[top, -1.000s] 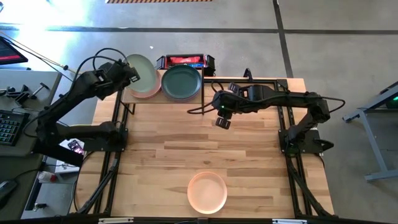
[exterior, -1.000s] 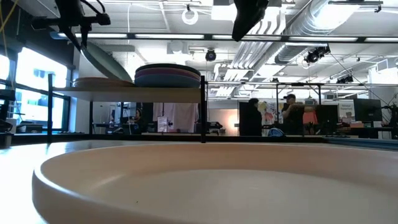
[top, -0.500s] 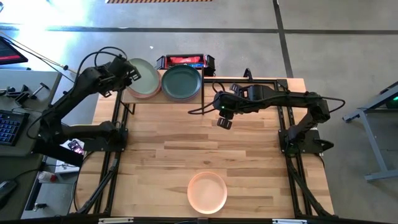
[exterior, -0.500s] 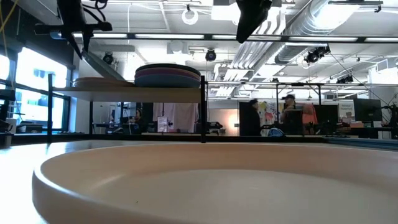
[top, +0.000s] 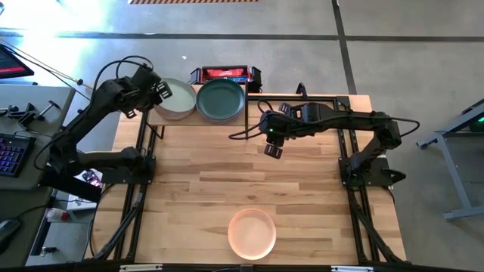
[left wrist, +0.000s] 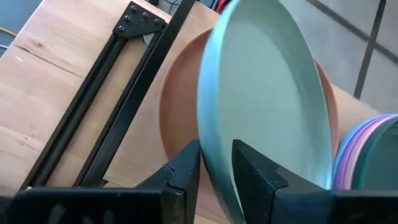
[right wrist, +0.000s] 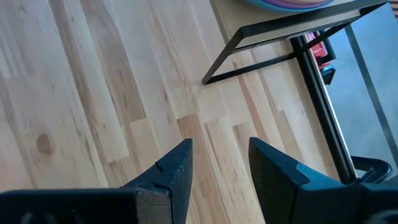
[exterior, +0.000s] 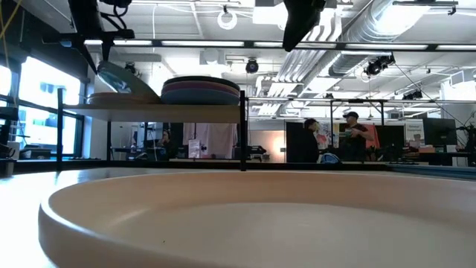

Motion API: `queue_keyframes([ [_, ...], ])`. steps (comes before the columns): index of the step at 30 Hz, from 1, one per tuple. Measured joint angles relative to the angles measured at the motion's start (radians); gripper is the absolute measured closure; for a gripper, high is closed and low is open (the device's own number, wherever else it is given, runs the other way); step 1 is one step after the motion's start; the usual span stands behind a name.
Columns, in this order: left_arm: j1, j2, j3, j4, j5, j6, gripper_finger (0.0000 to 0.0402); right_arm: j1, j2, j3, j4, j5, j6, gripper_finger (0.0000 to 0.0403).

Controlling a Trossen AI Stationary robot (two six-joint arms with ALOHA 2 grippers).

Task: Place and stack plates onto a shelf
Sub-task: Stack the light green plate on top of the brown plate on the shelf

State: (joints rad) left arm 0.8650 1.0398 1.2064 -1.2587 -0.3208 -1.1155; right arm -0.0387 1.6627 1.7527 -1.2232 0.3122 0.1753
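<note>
L pincer sits at the left end of the shelf, fingers either side of the rim of a light blue plate. Can't tell if it's gripping or only straddling. That plate lies tilted over a peach plate on the shelf's left half; low view shows its raised edge under the pincer. Next along, on the shelf's right half, a stack w/ a dark teal plate on top, purple and pink rims below it in the left wrist view. Just behind the shelf, a red and black box. R pincer hangs above bare table just right of the shelf, fingers apart, nothing between them. One more peach plate lies alone near the table's front edge, well apart from the shelf.
</note>
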Motion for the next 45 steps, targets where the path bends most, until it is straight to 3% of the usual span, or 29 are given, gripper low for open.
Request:
queue_keyframes([
  [11,0.0,0.043,0.0,-0.037,0.12,0.152,0.029,0.0,0.0,0.0,0.0,-0.002,0.0,0.0268],
  [19,0.002,0.044,0.0,-0.055,0.159,0.168,0.0284,0.0,0.0,0.0,0.0,-0.006,0.0,0.0268],
  [27,0.059,0.018,0.0,-0.065,0.286,0.22,0.0284,0.0,0.0,0.0,0.0,-0.01,0.0,0.0268],
  [35,0.08,-0.003,0.0,-0.163,0.287,0.238,0.0284,0.0,0.0,0.0,0.0,-0.041,0.0,0.0268],
  [45,0.085,0.028,0.0,-0.058,0.284,0.178,0.0284,0.0,0.0,0.0,0.0,-0.043,0.004,0.0268],
])
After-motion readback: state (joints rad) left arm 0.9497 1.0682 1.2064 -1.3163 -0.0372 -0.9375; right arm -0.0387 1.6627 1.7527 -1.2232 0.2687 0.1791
